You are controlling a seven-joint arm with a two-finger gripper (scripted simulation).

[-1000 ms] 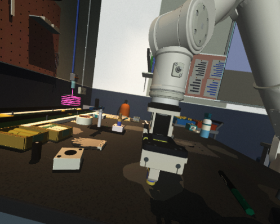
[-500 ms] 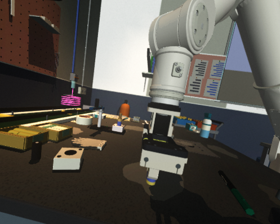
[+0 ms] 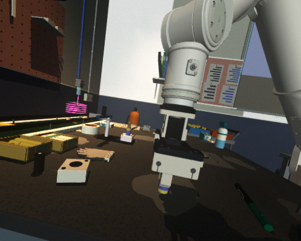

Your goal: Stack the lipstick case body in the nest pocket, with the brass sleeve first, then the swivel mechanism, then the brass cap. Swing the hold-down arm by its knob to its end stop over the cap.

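The brass sleeve (image 3: 163,189), a short yellow cylinder with a blue band, is held above the dark table in my gripper (image 3: 164,185), whose fingers are closed around it, hiding its upper part. The white nest block (image 3: 73,171) with a round pocket on top sits on the table to the left, well apart from me. A dark cylinder (image 3: 38,163) stands upright left of the nest. I cannot make out the hold-down arm or its knob.
Yellow trays (image 3: 29,146) lie at the far left edge. A tan hand-shaped thing lies behind the nest, and a green pen (image 3: 254,209) lies to my right. A tape roll (image 3: 90,128), a small fixture (image 3: 127,135) and a bottle (image 3: 222,135) stand further back.
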